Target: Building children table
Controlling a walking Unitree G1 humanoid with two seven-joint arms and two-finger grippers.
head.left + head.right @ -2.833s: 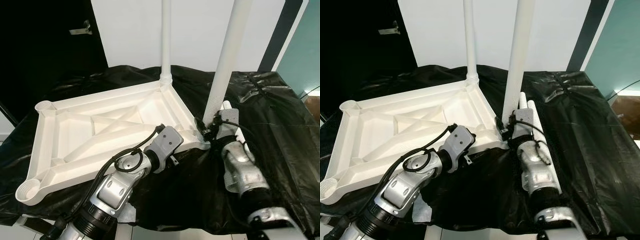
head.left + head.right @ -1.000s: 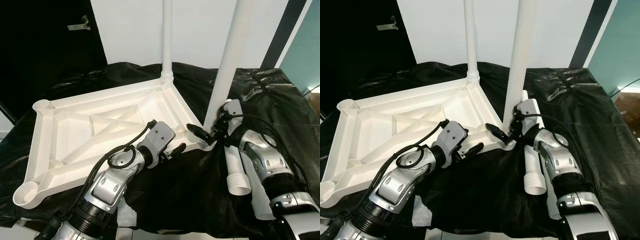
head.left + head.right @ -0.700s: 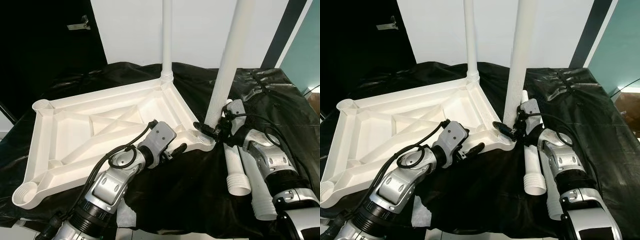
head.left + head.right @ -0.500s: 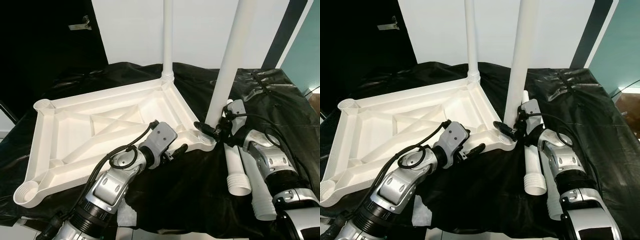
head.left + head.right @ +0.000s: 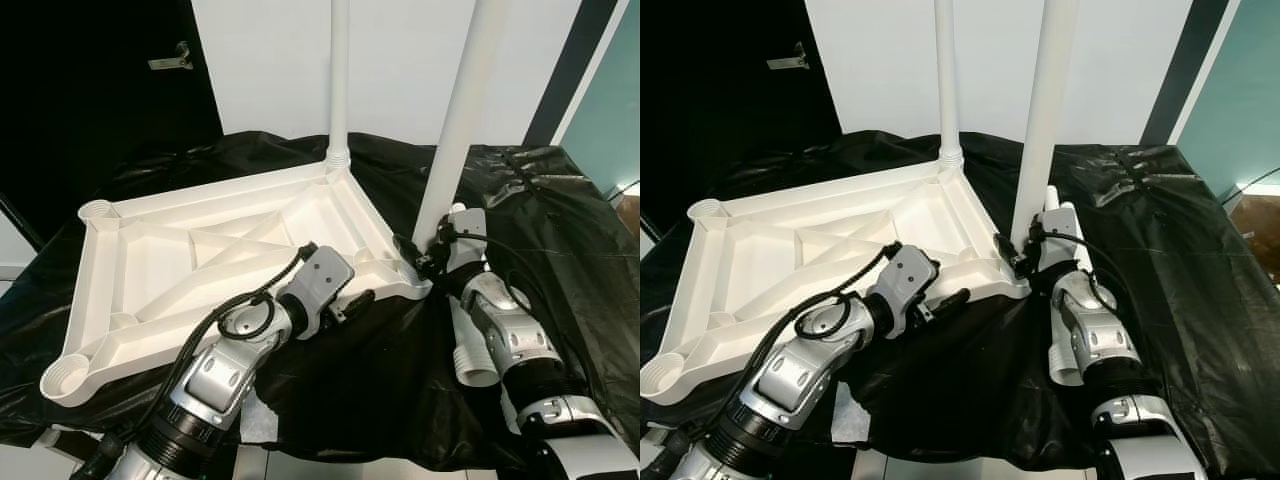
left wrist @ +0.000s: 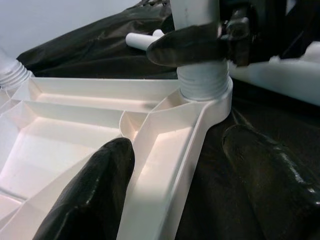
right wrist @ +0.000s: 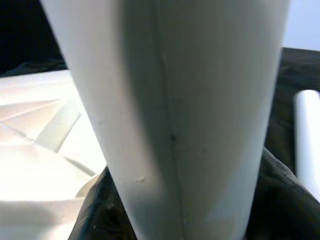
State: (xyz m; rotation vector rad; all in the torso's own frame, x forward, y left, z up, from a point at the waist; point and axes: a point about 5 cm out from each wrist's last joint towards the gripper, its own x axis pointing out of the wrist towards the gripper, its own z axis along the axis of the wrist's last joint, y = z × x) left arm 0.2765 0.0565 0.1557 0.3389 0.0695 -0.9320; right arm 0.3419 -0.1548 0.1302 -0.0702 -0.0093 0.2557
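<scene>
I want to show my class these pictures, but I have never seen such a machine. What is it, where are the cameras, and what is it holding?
This is a humanoid robot with two silver arms ending in black two-fingered grippers. Two pictures come from cameras in its head, two from its wrists. On a black plastic sheet lies an upside-down white plastic tabletop with two upright white tube legs. The right gripper is at the base of the nearer leg; the open left gripper straddles the tabletop's edge. Spare white legs lie beside the right arm.
</scene>
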